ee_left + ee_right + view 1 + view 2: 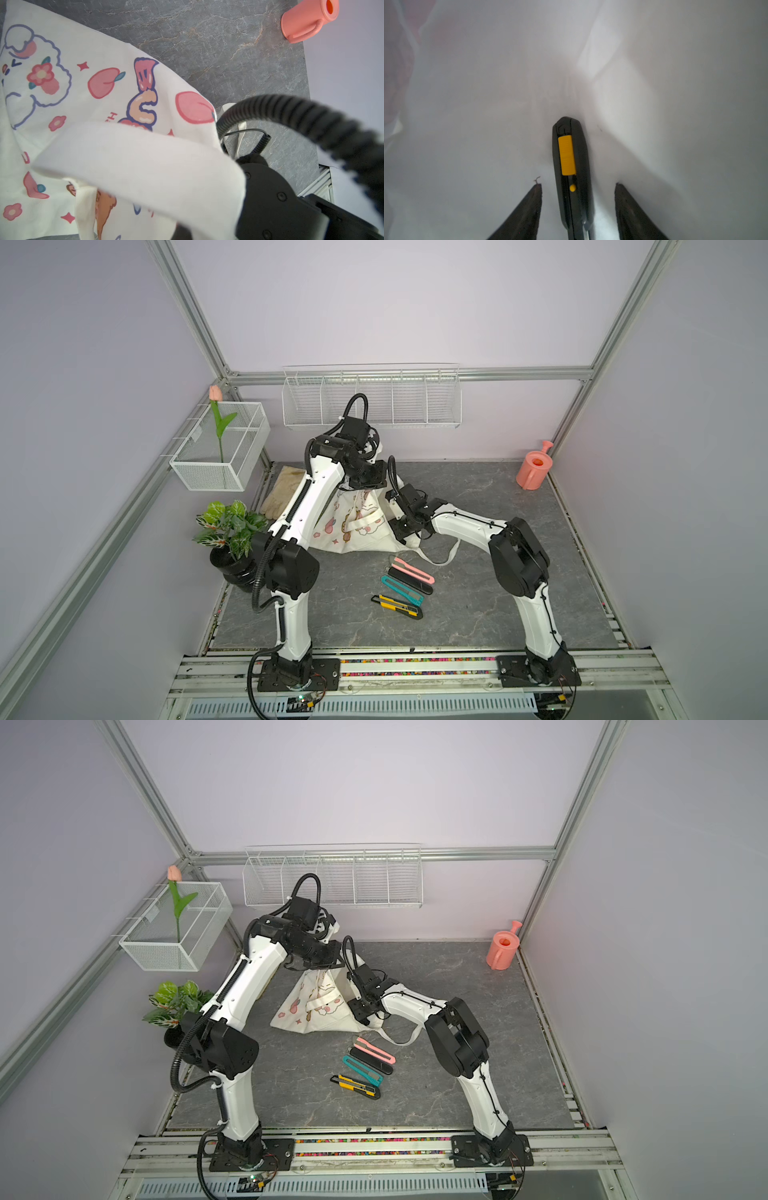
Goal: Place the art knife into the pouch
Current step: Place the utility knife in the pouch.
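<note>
Black-yellow art knife (571, 166) lies inside the pouch (361, 526), mid surface (478, 614) toward the far edge. Right pincer (578, 185) spread, gap each side of knife, holding nothing. Left pincer (365, 486) clamped on pouch top, tenting it. Knife likely light, stiff, slick; grip mid-body flanks, off the slider (566, 154). Cloth limp.

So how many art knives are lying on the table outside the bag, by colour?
pink art knife: 1
black art knife: 1
teal art knife: 1
yellow-and-black art knife: 1
Total: 4
</note>
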Robot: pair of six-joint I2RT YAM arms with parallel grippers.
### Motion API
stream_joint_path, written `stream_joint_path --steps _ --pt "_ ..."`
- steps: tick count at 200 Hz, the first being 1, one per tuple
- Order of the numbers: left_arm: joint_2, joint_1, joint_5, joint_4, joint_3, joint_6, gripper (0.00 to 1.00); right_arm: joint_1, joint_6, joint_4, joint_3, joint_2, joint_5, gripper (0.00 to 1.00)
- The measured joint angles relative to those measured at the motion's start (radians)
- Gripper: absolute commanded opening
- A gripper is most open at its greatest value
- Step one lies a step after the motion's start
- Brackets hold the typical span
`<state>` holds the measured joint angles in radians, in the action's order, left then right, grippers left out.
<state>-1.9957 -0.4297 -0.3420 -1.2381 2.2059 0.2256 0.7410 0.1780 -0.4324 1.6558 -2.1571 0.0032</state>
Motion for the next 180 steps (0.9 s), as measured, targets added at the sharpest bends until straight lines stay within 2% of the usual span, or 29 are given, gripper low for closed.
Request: stream_joint_path --steps 40,89,124,180 --pt "-0.005 0.000 0.005 0.021 -0.001 0.002 0.00 0.002 -0.011 -0.024 -0.052 0.075 -0.006 0.68" --pt "-0.037 -0.002 0.005 0.042 -0.001 0.006 0.00 0.014 -0.026 -0.034 -0.134 0.333 -0.031 0.75" --pt "-0.055 -0.003 0.005 0.056 -0.001 0.013 0.00 0.032 -0.028 -0.030 -0.235 0.507 -0.037 0.76" --pt "-0.058 -0.003 0.004 0.058 0.012 0.027 0.00 0.080 0.003 -0.060 -0.455 0.695 -0.007 0.79"
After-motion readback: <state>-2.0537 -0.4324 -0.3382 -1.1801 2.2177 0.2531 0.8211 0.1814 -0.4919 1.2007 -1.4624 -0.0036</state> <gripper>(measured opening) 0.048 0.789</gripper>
